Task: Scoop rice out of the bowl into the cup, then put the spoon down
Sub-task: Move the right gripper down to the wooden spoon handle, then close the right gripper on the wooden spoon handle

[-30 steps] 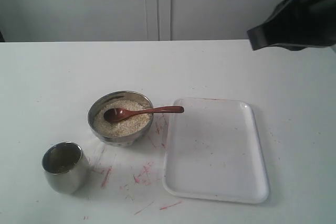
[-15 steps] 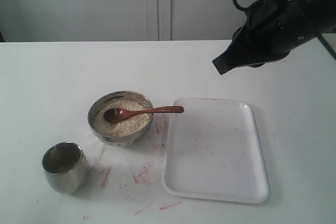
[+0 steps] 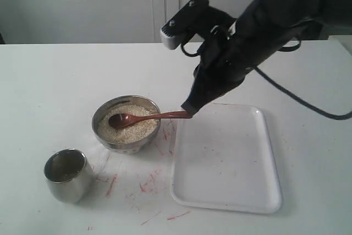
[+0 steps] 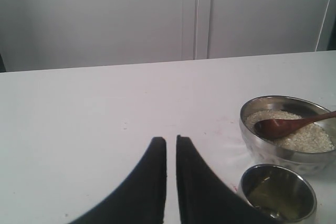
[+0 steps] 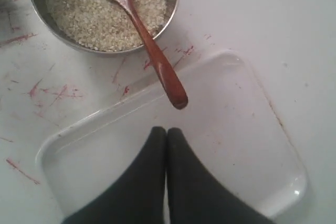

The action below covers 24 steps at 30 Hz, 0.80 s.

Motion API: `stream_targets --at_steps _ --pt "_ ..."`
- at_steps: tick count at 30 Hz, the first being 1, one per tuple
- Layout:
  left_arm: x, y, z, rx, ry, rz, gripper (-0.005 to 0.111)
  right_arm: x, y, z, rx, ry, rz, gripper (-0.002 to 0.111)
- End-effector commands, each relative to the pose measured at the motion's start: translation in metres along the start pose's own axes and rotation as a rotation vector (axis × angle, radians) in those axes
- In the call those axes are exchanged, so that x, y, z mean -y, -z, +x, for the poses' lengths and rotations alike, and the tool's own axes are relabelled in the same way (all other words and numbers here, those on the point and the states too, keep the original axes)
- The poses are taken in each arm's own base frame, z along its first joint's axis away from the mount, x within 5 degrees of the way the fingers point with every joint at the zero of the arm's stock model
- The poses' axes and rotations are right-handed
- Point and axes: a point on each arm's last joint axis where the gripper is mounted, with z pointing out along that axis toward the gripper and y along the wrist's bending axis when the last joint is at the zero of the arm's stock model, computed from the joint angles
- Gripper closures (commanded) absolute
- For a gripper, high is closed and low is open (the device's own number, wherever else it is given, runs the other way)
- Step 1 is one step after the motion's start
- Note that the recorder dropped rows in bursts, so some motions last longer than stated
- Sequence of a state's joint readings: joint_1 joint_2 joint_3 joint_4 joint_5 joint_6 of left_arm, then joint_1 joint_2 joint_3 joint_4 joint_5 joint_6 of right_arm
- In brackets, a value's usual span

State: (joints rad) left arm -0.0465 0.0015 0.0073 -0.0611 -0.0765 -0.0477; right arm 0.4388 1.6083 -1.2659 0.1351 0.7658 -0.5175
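My right hand point(image 3: 187, 108) hangs near the middle of the exterior view. Its black fingers are pressed together on nothing, and the tips are just beside the handle end of the slim reddish-brown wooden spoon point(image 3: 148, 117). In my right wrist view a strip of tray shows between the closed hand point(image 5: 166, 129) and that handle end.

The spoon's oval head lies on the off-white uncooked rice point(image 3: 135, 129) in the round shiny steel bowl point(image 3: 124, 146), left of centre. Its handle crosses the rim toward the flat white rectangular tray point(image 3: 225, 158) at lower right. The small rounded steel cup point(image 3: 66, 175) stands upright on the white desk point(image 3: 55, 81) at lower left, near the bowl.

My left hand point(image 4: 170, 139) holds nothing, its fingers nearly together with only a thin slit between them.
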Motion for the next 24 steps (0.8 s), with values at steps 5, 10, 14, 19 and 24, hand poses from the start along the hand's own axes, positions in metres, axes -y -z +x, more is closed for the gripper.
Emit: stream_targets --at_steps 5,10,14,19,24 --pt "0.001 0.000 -0.003 0.013 0.008 0.006 0.092 0.004 -0.058 -0.029 -0.017 0.103 0.016 0.108" --pt "0.001 0.000 -0.003 0.013 0.008 0.006 0.092 0.005 -0.059 -0.031 -0.011 0.115 0.017 0.105" --pt "0.001 0.000 -0.003 0.013 0.008 0.006 0.092 0.004 -0.059 -0.030 -0.023 0.247 0.008 0.085" --pt "0.001 0.000 -0.003 0.013 0.008 0.006 0.092 0.002 -0.059 -0.029 -0.028 0.350 -0.015 0.057" --pt "0.001 0.000 -0.003 0.013 0.008 0.006 0.092 0.002 -0.059 -0.028 -0.035 0.382 -0.021 0.055"
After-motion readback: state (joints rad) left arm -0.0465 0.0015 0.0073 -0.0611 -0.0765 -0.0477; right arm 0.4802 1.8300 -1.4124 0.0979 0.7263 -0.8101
